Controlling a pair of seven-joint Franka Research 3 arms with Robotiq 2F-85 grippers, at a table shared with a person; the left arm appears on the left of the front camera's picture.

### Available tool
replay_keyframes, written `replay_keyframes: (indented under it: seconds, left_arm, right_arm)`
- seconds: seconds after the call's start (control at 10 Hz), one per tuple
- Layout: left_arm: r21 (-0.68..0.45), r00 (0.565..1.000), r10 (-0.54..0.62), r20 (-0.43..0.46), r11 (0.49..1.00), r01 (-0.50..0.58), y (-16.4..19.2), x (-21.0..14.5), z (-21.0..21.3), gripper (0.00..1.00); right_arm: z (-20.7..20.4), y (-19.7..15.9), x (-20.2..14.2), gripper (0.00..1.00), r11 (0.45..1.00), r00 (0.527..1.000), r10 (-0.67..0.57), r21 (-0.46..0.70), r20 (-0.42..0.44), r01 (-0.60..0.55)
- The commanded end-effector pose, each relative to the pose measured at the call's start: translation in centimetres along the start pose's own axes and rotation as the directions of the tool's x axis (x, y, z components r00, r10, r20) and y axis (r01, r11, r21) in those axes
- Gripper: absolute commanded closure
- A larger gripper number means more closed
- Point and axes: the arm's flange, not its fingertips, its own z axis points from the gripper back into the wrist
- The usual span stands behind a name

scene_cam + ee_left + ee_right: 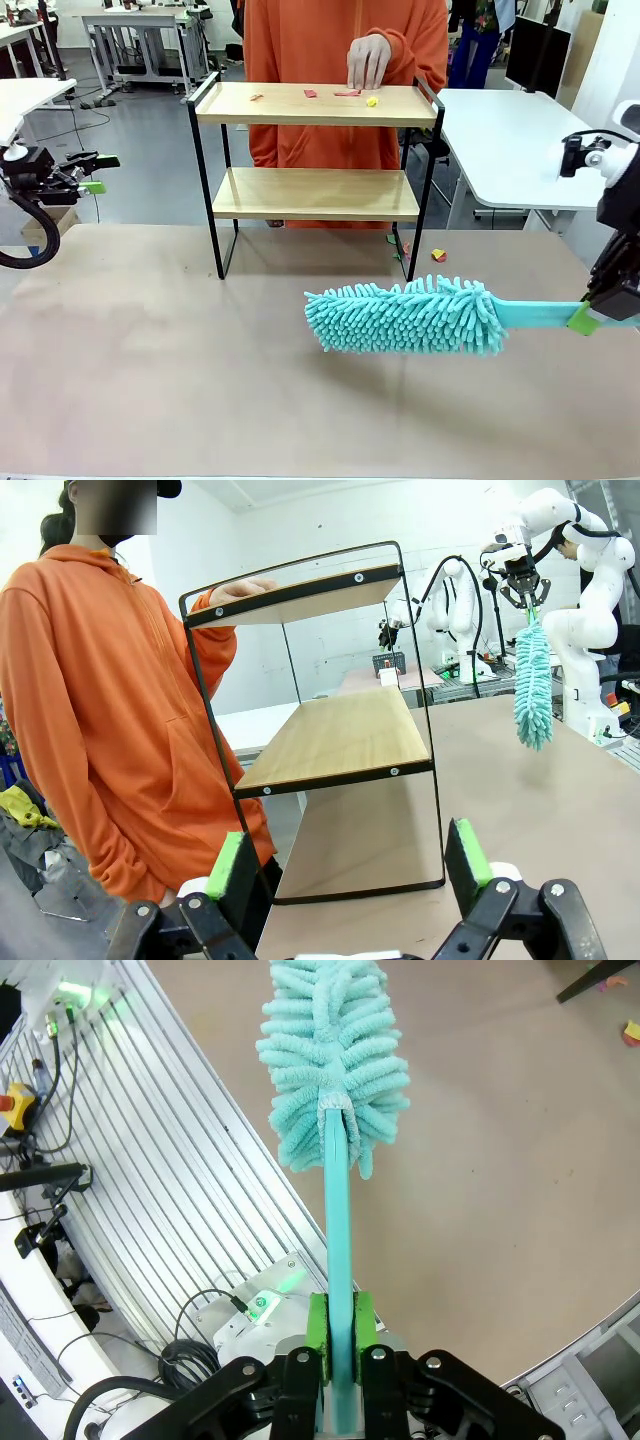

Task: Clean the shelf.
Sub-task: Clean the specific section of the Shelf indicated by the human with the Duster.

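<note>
Nearest of all, the right gripper [340, 1312] is clenched on the flat teal handle of a duster [335, 1050], its green pads [318, 1325] pressed against either side of the strip. Straight out from its fingertips the handle runs into the fluffy teal head, which hangs over the brown table [520, 1160], clear of the surface. From the front, the duster lies level and stretches away from that gripper toward the table's middle.

The left gripper [350, 865] is released, its two green-padded fingers [228, 865] standing wide apart with nothing between them.

Directly ahead of those open fingers stands the shelf [340, 740], seen end-on and upright on the table, well apart from the fingertips. From the right gripper it lies beyond the duster's head and across toward the other arm, and the head stays clear of its black frame.

A few small scraps [310, 93], red, orange and yellow, lie scattered along the far part of the top board. Past the duster's tip, several more coloured bits [438, 255] lie on the table beside the shelf's foot.

Farthest from both grippers, a person in an orange hoodie [300, 40] stands behind the shelf, one hand [368, 60] resting its fingertips at the top board's far edge.
</note>
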Motion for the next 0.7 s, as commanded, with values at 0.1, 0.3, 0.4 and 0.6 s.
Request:
replay_keyframes:
  seconds: [0.1,0.3,0.4,0.6]
  left_arm:
    - [-0.002,1.0,-0.011,-0.01,1.0,0.011,-0.3,0.2,-0.1,0.0]
    - [-0.002,1.0,-0.011,-0.01,1.0,0.011,-0.3,0.2,-0.1,0.0]
    - [-0.002,1.0,-0.011,-0.01,1.0,0.011,-0.3,0.2,-0.1,0.0]
    - [-0.002,1.0,-0.011,-0.01,1.0,0.011,-0.3,0.2,-0.1,0.0]
  right_arm:
    - [0.2,-0.2,0.0,0.87,1.0,1.0,0.0,-0.001,0.013,0.0]
    - [1.6,0.7,1.6,0.87,1.0,0.998,0.009,0.005,0.067,-0.009]
    - [3.9,1.8,3.3,0.87,1.0,0.994,0.017,-0.003,0.106,-0.017]
    - [7.8,4.4,6.5,0.87,0.998,0.979,0.022,-0.065,0.201,-0.009]
